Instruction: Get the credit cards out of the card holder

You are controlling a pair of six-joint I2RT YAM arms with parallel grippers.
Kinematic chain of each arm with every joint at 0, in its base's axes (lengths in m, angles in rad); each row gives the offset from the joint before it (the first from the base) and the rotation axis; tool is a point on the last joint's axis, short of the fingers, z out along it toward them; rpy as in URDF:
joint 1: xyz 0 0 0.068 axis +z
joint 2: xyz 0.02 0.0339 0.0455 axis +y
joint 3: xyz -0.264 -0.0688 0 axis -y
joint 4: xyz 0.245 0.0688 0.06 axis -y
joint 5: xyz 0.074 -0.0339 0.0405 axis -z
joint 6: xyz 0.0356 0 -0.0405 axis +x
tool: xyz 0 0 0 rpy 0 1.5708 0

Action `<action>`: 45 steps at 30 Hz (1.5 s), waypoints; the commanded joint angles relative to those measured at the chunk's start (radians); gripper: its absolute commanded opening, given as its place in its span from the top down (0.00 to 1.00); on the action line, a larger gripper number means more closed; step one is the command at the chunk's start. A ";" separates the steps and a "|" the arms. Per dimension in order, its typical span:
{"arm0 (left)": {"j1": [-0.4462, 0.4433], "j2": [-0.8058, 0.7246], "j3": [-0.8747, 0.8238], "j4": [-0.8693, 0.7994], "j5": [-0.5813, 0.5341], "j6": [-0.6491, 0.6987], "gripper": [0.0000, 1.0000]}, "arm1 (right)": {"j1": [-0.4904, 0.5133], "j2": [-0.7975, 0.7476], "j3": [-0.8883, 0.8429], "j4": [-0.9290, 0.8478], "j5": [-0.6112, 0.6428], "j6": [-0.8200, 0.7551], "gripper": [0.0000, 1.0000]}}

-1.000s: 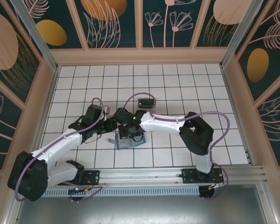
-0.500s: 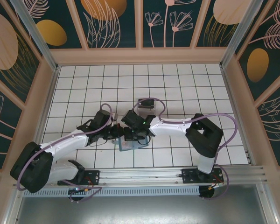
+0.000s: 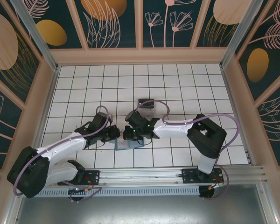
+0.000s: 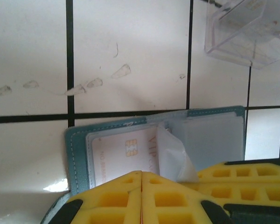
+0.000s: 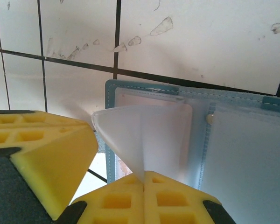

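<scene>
The teal-blue card holder (image 3: 126, 145) lies open on the white tiles between both grippers. In the left wrist view a pale pinkish-white credit card (image 4: 116, 151) with a gold chip sits in the holder's (image 4: 78, 154) left pocket. My left gripper (image 4: 141, 174) is shut, its tips over the card's near edge; whether it pinches the card I cannot tell. My right gripper (image 5: 144, 174) is shut on a clear sleeve flap (image 5: 144, 133) of the holder (image 5: 177, 89), lifting it into a fold. The blackish card is hidden.
A clear plastic tray (image 3: 147, 103) stands about one tile behind the holder, and shows in the left wrist view at the top right (image 4: 245, 28). The two grippers (image 3: 116, 134) (image 3: 129, 136) are close together. White tiled floor lies all around, walled on three sides.
The left gripper has moved lower over the card holder. The right gripper now holds the clear flap raised. The holder itself has slid slightly to the left.
</scene>
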 commanded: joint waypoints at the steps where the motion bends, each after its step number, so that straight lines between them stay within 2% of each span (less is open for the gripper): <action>1: -0.006 0.024 -0.024 0.033 0.066 -0.010 0.92 | -0.011 -0.048 -0.024 0.053 -0.013 0.024 0.93; 4: -0.007 0.042 -0.039 0.072 0.114 -0.016 0.91 | -0.014 -0.052 -0.036 0.063 -0.017 0.027 0.92; 8: -0.008 0.058 -0.049 0.083 0.121 -0.012 0.91 | -0.013 -0.068 -0.048 0.062 -0.008 0.035 0.89; 19: -0.024 0.117 0.002 0.094 0.142 0.003 0.92 | -0.030 -0.177 -0.057 -0.058 0.079 0.013 0.68; 22: -0.033 0.127 0.021 0.091 0.143 0.004 0.92 | -0.045 -0.231 -0.074 -0.089 0.115 0.011 0.65; 35: -0.086 0.246 0.113 0.099 0.160 0.014 0.92 | -0.122 -0.381 -0.164 -0.113 0.158 -0.006 0.63; 45: -0.133 0.345 0.152 0.134 0.156 -0.009 0.92 | -0.142 -0.405 -0.196 -0.107 0.143 -0.026 0.62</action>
